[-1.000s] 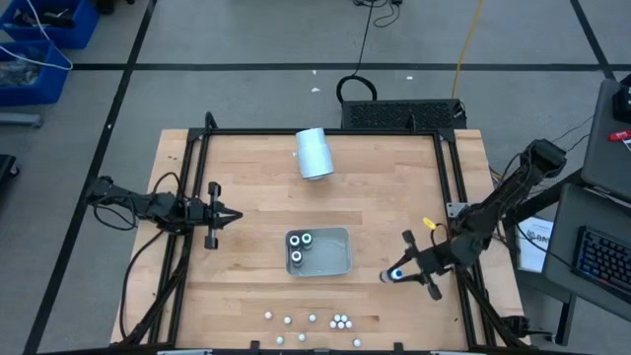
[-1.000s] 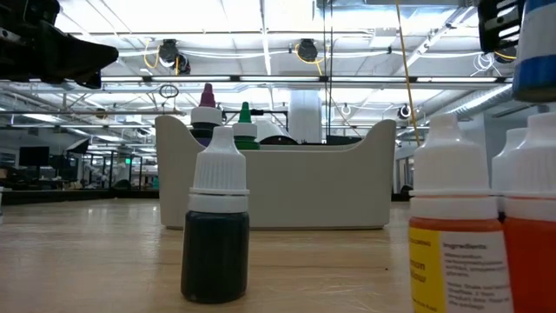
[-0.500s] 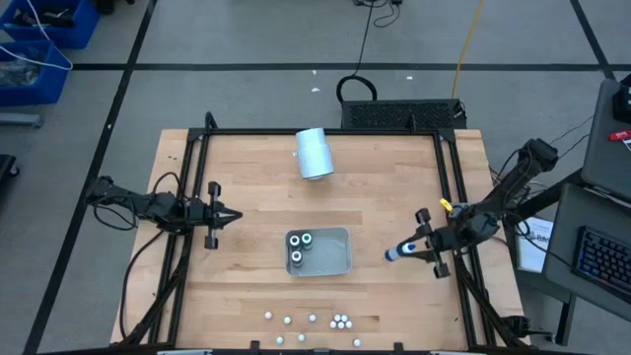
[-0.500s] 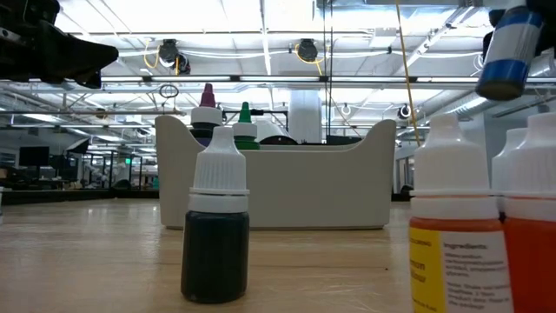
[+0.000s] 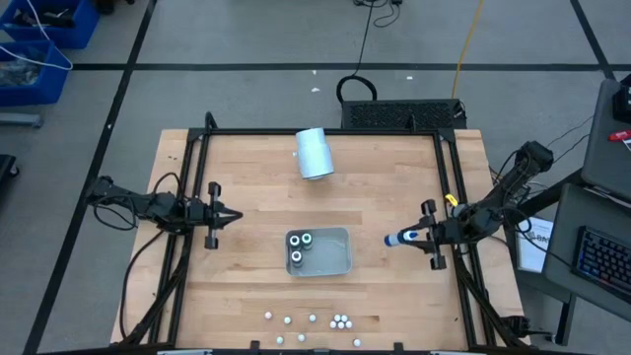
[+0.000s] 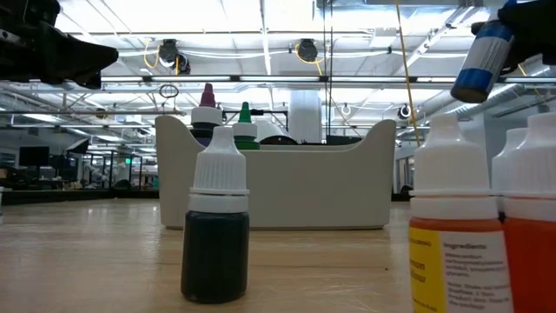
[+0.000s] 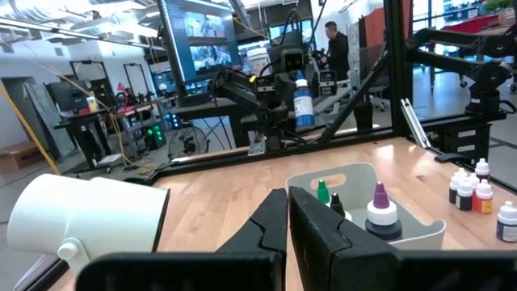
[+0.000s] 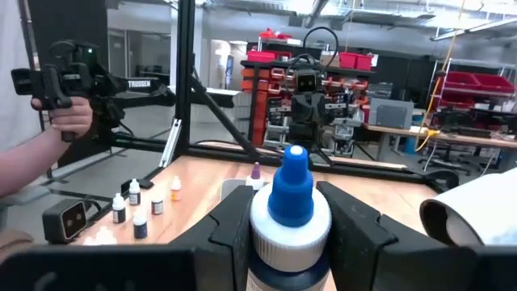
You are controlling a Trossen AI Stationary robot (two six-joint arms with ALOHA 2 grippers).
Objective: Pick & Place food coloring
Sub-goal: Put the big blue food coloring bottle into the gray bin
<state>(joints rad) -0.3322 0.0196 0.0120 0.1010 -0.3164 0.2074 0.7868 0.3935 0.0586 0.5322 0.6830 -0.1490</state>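
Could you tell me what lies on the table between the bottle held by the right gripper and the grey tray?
Nothing: in the high view, only bare wood separates the blue-capped bottle in the right gripper from the grey tray.

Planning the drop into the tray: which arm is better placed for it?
The right. Its gripper already clamps the blue-capped bottle in the air beside the grey tray. The left gripper waits empty at the table's left side.
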